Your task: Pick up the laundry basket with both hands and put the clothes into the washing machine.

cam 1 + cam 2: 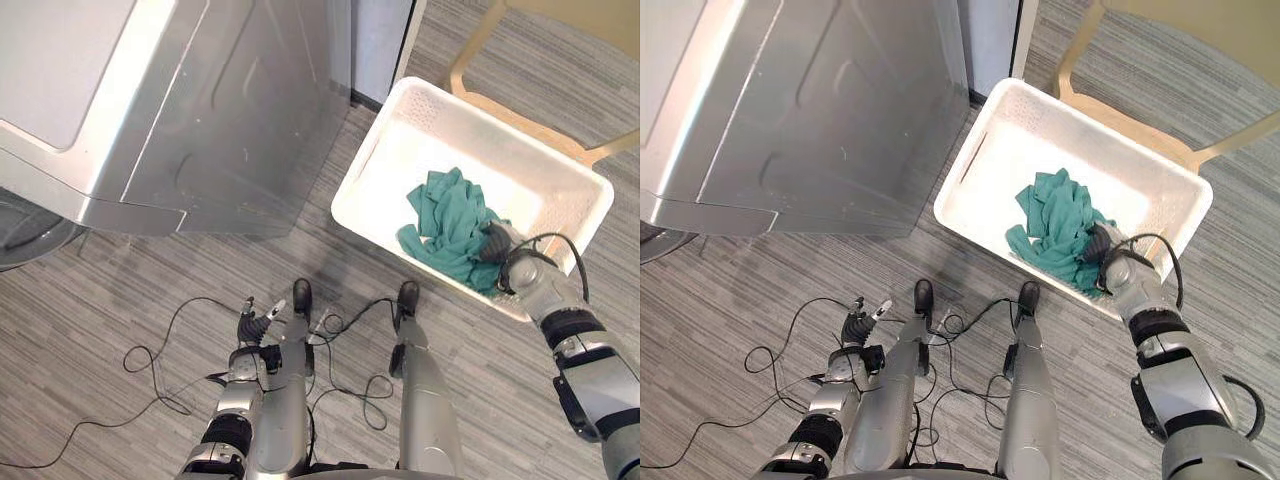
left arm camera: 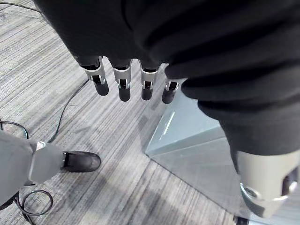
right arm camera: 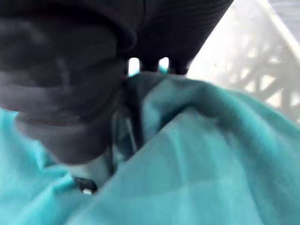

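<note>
Left hand [image 1: 252,330] hangs low, fingers straight and slack, well apart from the white lattice-walled plastic laundry basket [image 1: 368,168] on the beige chair. Right hand [image 1: 497,243] is sunk in its soft crumpled teal clothes [image 1: 450,225], grip impossible to tell. Pulling one-sided could tip the light basket beside the smooth grey washing machine [image 1: 220,110]

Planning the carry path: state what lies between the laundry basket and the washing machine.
Bare striped floor separates laundry basket from washing machine, in the left eye view.

Left hand [image 1: 252,332] low, fingers [image 2: 124,89] straight; right hand [image 1: 496,245] outstretched.
</note>
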